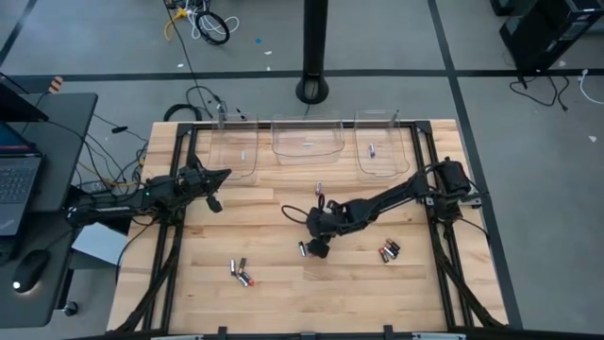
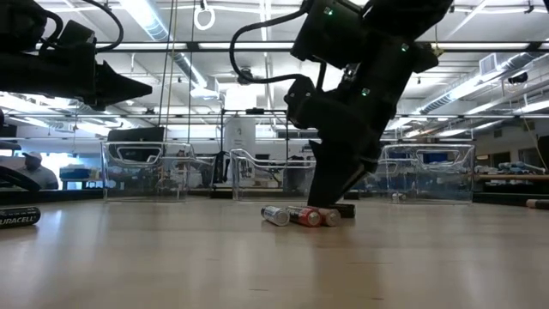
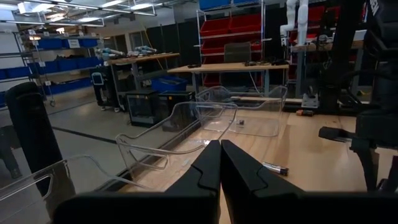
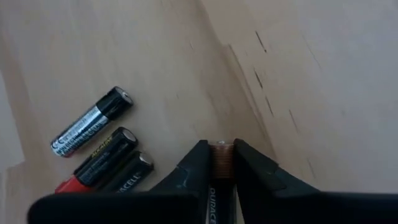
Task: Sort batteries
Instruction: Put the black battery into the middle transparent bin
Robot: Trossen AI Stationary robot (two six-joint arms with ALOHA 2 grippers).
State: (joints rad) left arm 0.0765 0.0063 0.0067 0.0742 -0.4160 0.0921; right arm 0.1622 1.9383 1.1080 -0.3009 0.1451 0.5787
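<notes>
My right gripper (image 1: 317, 247) reaches down to the table's middle and is shut on a black, copper-ended battery (image 4: 221, 157). Three more batteries lie side by side right beside it: a silver-and-black one (image 4: 93, 121) and two black ones (image 4: 107, 157) (image 4: 129, 174). In the low view they show as small cylinders (image 2: 296, 215) at the gripper's foot (image 2: 330, 204). Other battery clusters lie at the near left (image 1: 241, 272) and near right (image 1: 388, 251). My left gripper (image 1: 216, 201) (image 3: 221, 171) waits shut at the left, level above the table. My right gripper pinches the battery's long sides (image 4: 221, 163) between its two fingers. The fingers slant steeply down from the table's right side and lie along the battery, whose copper end (image 4: 221, 148) shows at the fingertips. The battery sits down at the table top; whether it is lifted clear I cannot tell.
Three clear plastic bins stand along the far edge: left (image 1: 234, 149), middle (image 1: 307, 140), right (image 1: 382, 151). The right bin holds one battery (image 1: 243, 154). A single battery (image 1: 319, 189) lies far of the gripper. Black frame rails run along both table sides.
</notes>
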